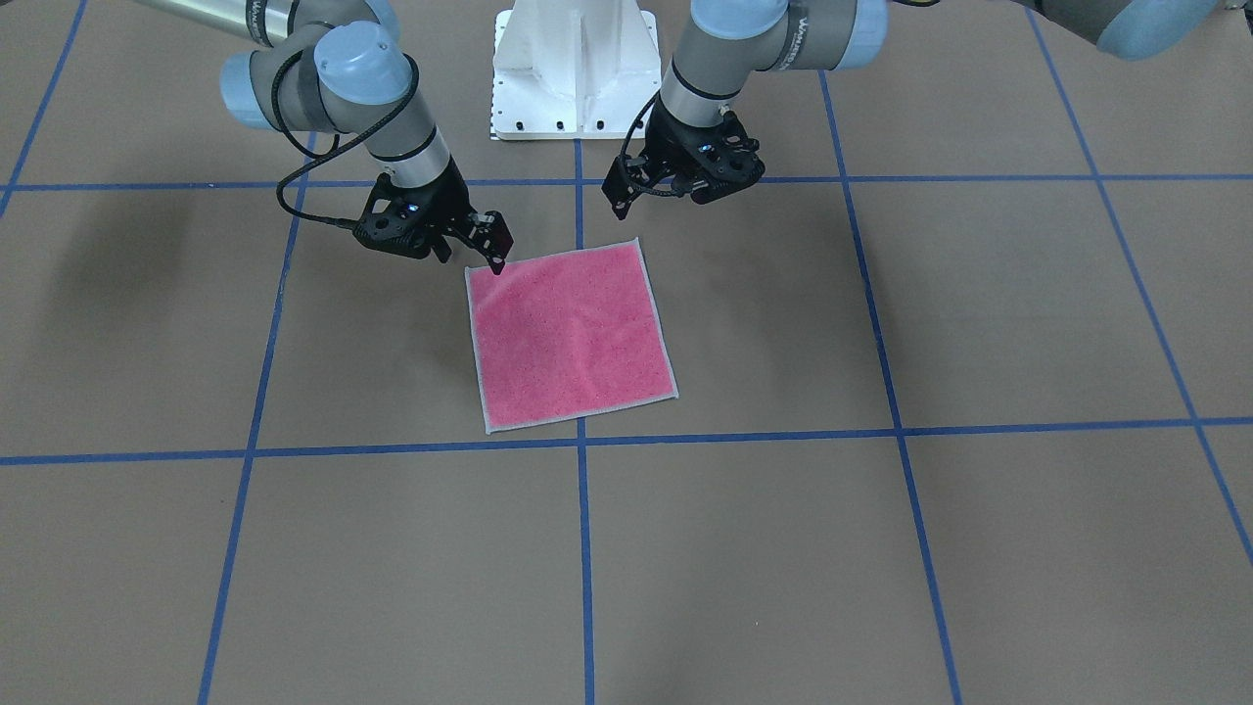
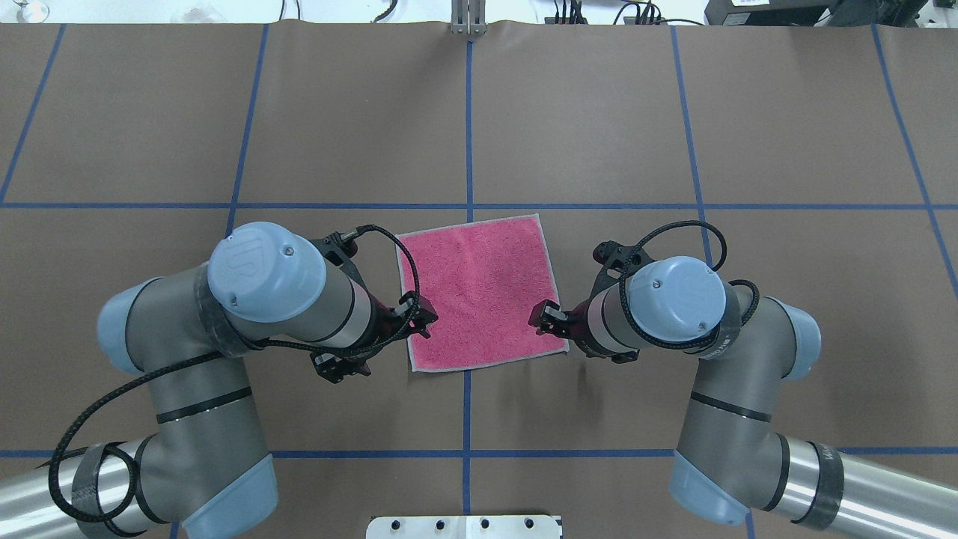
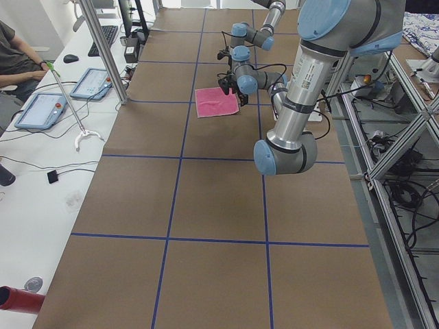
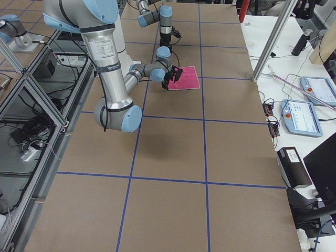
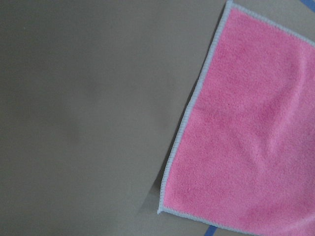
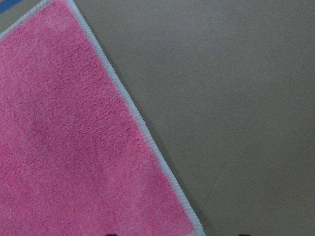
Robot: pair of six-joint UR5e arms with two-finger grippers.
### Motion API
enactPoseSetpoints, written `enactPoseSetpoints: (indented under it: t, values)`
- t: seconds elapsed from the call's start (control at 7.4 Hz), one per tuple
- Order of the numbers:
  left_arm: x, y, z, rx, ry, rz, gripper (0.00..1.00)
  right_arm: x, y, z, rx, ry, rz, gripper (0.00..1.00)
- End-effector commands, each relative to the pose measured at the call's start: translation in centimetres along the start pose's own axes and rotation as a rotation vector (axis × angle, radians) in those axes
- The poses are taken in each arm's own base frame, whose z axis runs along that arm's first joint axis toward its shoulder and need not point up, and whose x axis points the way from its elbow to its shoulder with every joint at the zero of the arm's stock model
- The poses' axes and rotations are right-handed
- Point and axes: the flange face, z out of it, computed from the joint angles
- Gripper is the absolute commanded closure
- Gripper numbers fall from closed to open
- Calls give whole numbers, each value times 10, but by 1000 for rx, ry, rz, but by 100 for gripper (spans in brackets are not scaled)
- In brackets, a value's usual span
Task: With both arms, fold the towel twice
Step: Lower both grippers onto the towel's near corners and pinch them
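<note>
Towel [image 1: 573,333] count is one, and you have two arms and two pincers over one brown counter [image 1: 881,548] crossed by blue tape lines [image 1: 584,548]. In the front-facing view the towel lies flat and unfolded, pink face up, in front of the white pedestal [image 1: 575,69]. The right pincer [image 1: 495,247] sits at the robot-side corner on the view's left, fingers spread at the edging; whether they touch it you cannot tell. The left pincer [image 1: 626,194] hangs just beyond the other robot-side corner, clear of the cloth. From overhead you see the same single towel [image 2: 479,292] lying between the two pincers. The left pincer [image 2: 419,314] is just beside its left edge close to the near corner, fingers apart. The right pincer [image 2: 545,316] is over the near right corner, also parted, with nothing pinched. In the left side view the towel [image 3: 216,103] is a small pink square far down the counter with both arms bent toward it; the pincers are too small there for you to judge. The right side view shows the towel [image 4: 185,77] the same way. Your left wrist camera has pink cloth [image 5: 246,137] filling the right side, one corner low in the picture, bare counter to the left. Your right wrist camera has the towel [image 6: 64,147] on the left, its stitched edge running diagonally down to a corner, and two dark tips [image 6: 111,235] barely showing at the bottom, set well apart.
</note>
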Motion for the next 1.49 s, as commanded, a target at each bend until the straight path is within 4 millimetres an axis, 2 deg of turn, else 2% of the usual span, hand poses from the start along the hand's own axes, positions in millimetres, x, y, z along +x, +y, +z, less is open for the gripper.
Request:
enactPoseSetpoints:
  t: [0.0,0.27,0.41,0.68,1.35]
  values:
    - [3,3,2,0,0,0,0,-3,2,4,2,3,20,19]
    - [3,2,1,2,2,-1,0,2,-2,5,7,11,27,20]
    - [3,2,2,5,-7,-5,0,2,-1,6,8,12,29,25]
    - [3,3,-1,5,-7,-5,0,6,-3,13,10,29,31,25]
    - [6,5,-4,3,0,-2,0,10,-5,14,12,36,34,31]
